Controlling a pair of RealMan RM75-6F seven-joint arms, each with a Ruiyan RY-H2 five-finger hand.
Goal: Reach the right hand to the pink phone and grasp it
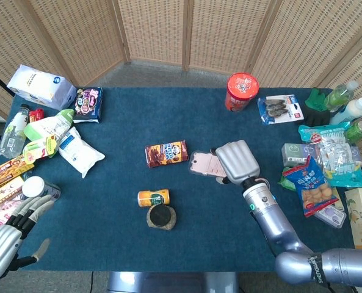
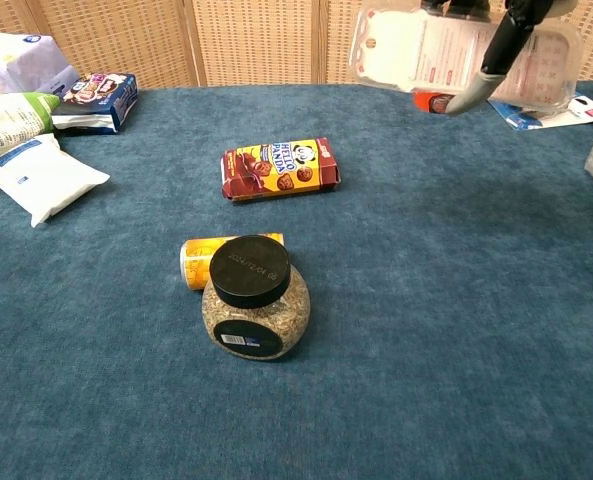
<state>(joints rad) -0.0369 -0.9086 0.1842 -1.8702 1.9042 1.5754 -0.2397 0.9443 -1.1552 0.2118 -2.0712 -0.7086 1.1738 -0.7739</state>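
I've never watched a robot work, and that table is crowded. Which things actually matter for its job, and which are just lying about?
In use:
flat pink phone
right robot hand, holding it

Lying about:
brown biscuit box
orange can
black-lidded glass jar
red tub
left robot hand, idle

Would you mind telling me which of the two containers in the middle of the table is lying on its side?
The small orange can lies on its side; the black-lidded glass jar right in front of it stands upright.

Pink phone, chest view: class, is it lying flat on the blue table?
No: the pink phone hangs well above the table, with a finger of the right hand across its underside.
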